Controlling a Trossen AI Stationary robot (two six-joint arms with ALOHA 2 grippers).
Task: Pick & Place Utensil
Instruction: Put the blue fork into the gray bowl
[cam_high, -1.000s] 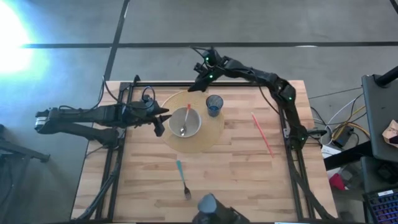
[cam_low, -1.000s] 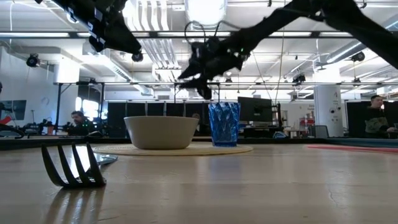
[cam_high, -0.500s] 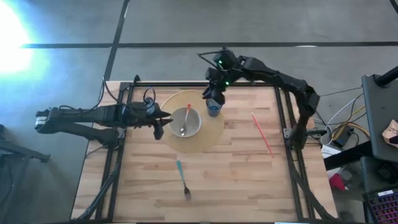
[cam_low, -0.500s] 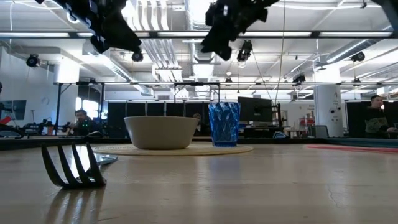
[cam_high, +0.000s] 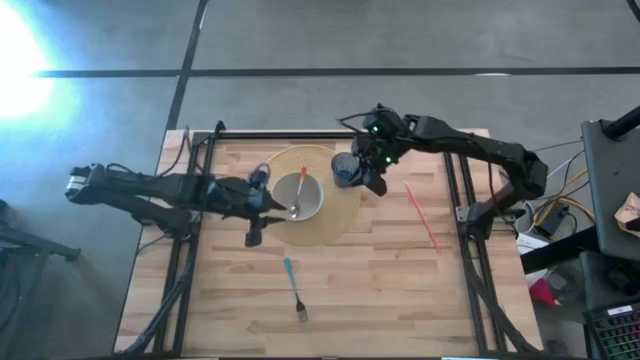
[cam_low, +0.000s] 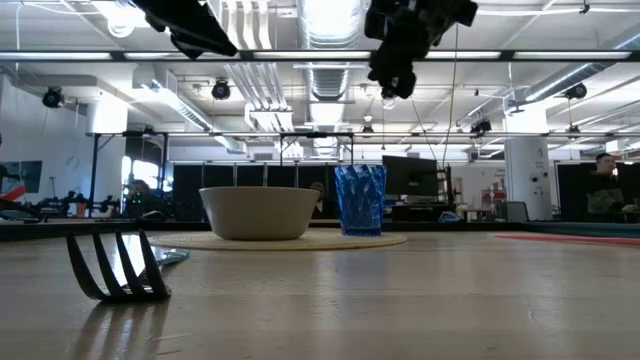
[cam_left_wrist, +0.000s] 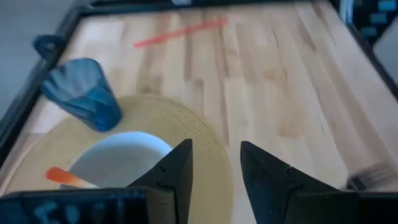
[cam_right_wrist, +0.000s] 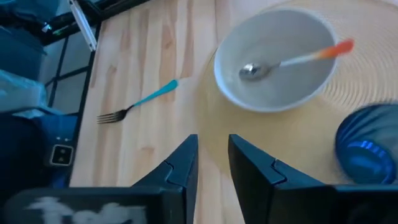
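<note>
A spoon (cam_high: 297, 194) with an orange handle lies in a white bowl (cam_high: 310, 205) on a round yellow placemat (cam_high: 335, 215); it also shows in the right wrist view (cam_right_wrist: 292, 61). A teal-handled fork (cam_high: 293, 288) lies flat on the table near the front. My left gripper (cam_high: 262, 205) is open and empty, above the bowl's left rim. My right gripper (cam_high: 376, 180) is open a little and empty, raised just right of a blue cup (cam_high: 343, 169). In the low view both grippers (cam_low: 190, 35) (cam_low: 395, 75) are high above the table.
The blue cup stands on the placemat's far right part, close to my right gripper. A thin red stick (cam_high: 421, 215) lies on the table's right side. A black frame (cam_high: 455, 200) runs along the table's edges. Bare wood lies between the fork and the stick.
My right gripper has swung from the table's far edge toward the near and right, ending beside the blue cup. My left gripper has gone toward the table's near edge, staying by the bowl's left rim. The utensils, bowl and cup have kept still.
</note>
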